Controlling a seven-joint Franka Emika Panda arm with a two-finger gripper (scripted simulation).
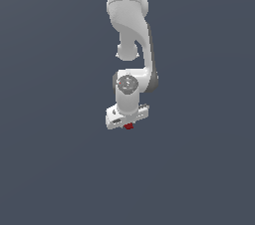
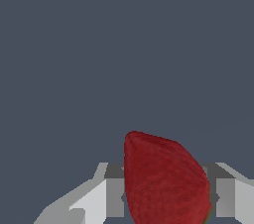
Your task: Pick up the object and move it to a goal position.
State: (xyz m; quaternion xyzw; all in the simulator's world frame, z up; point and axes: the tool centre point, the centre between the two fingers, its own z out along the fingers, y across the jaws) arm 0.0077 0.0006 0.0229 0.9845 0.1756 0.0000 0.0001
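The gripper (image 2: 166, 196) is clenched on the berry (image 2: 163, 181), which sits between its fingers (image 2: 115, 196). Its wide middle seems pinched, though a fast move could make it slip out. Beyond it is only plain grey ground (image 2: 99, 44); no goal mark is visible.

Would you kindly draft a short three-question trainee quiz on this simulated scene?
1. True or false: the dark-red strawberry-like lump sits between the white gripper's jaws.
2. In the exterior view, how much of the lump shows? A) all of it B) only a small red patch under the gripper
3. Fill in: the background in both views is plain dark ____.

Key: 1 true; 2 B; 3 grey-blue.
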